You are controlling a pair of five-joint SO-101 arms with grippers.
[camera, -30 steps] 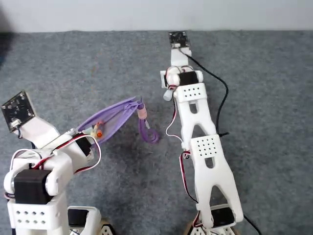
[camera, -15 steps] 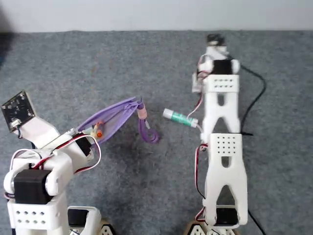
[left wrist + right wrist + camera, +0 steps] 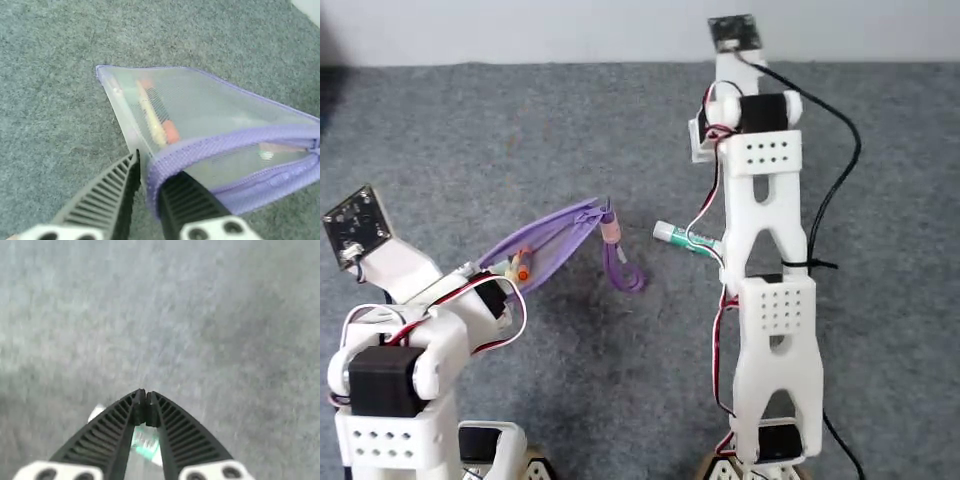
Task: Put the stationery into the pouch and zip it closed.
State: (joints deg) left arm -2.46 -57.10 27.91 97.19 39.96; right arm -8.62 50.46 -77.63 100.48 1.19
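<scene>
The grey desk carries the whole job, and judged from it the job is partly done. The right arm stretches far out toward the back of the desk. Its hand is pressed together on nothing and points at bare desk.

The left hand pinches one end of the purple mesh pouch by its zip edge, propping it off the desk with the far end pointing toward the middle. In the high view the two purple edges stand slightly apart, so the mouth looks unzipped, though how wide it gapes is hard to tell.

A green-and-white tube, likely a glue stick, lies on the desk just beside the right arm and a short way from the pouch. That piece is not yet packed. Inside the pouch, a slim pen with an orange part shows through the mesh, so at least one piece is in. The purple pull strap hangs loose at the pouch's far end.

What is left is to pick up the tube, slip it in, and draw the zip shut.
</scene>
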